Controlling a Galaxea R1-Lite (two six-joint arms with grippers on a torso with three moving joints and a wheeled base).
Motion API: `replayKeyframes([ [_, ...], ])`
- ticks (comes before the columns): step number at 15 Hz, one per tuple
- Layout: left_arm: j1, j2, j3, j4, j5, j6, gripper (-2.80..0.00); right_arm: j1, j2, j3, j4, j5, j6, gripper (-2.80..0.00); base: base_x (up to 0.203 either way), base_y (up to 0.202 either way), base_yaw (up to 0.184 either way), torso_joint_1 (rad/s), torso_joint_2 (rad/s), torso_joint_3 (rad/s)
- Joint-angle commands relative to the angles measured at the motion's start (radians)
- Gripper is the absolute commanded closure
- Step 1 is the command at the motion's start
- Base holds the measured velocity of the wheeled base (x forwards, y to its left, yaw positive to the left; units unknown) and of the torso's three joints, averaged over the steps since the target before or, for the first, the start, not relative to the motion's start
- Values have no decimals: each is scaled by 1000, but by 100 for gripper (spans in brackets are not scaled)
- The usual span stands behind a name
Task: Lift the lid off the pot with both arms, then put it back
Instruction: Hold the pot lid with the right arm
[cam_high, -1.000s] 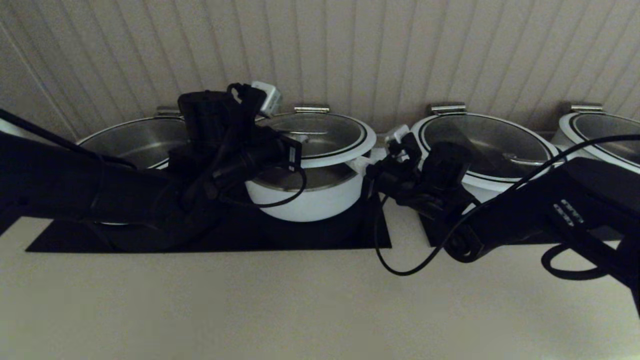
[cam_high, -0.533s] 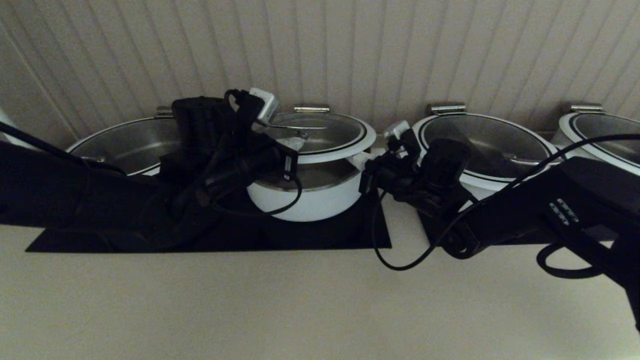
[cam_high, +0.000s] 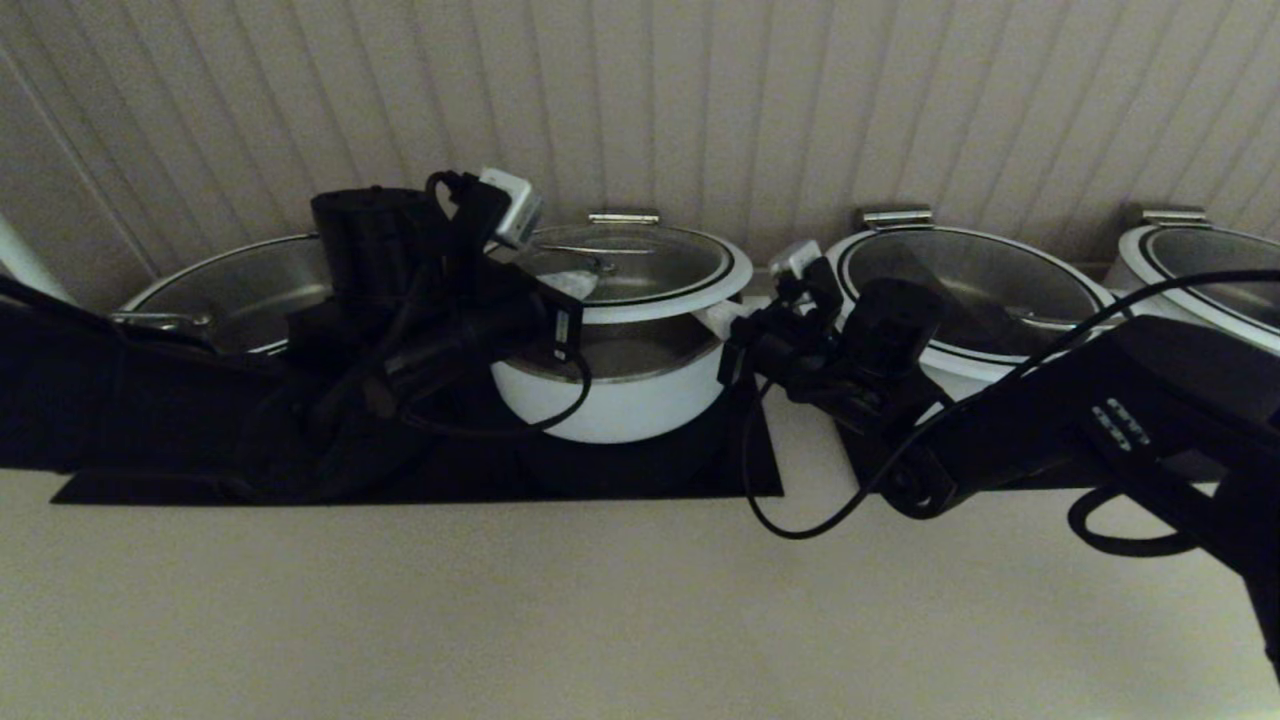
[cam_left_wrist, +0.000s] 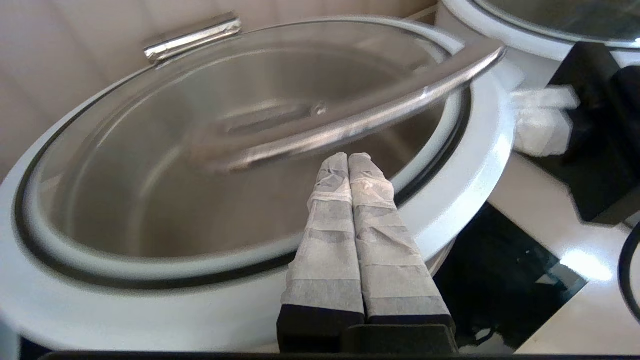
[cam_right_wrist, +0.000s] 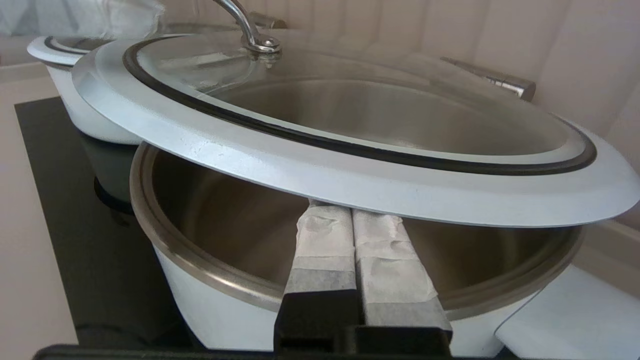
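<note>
The glass lid with its white rim hangs tilted a little above the white pot, and a gap shows the pot's steel inside. My left gripper is shut. Its taped fingers lie over the lid's rim and glass, with the tips just short of the steel bar handle. My right gripper is shut too. Its tips are tucked under the lid's white rim, above the pot's steel lip.
Wider white pots stand on the left, on the right and at the far right. The pot rests on a black cooktop. A ribbed wall is close behind. A loose cable hangs over the counter.
My left arm has shifted to the left, uncovering the lid's handle. The lid has risen a little. My right gripper has edged up with it.
</note>
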Motion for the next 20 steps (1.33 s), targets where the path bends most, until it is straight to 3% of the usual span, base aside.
replayKeyframes([
  [1, 10, -25, 27, -4, 19, 4, 0, -1, 0, 2, -14, 3, 0, 0, 0, 0, 0, 0, 0, 0],
  [9, 65, -95, 97, 3, 33, 39, 0, -1, 0, 8, -34, -31, -1, 0, 0, 0, 0, 0, 0, 0],
  [20, 67, -221, 229, 7, 33, 56, 0, -1, 6, 2, -34, -31, -1, 0, 0, 0, 0, 0, 0, 0],
])
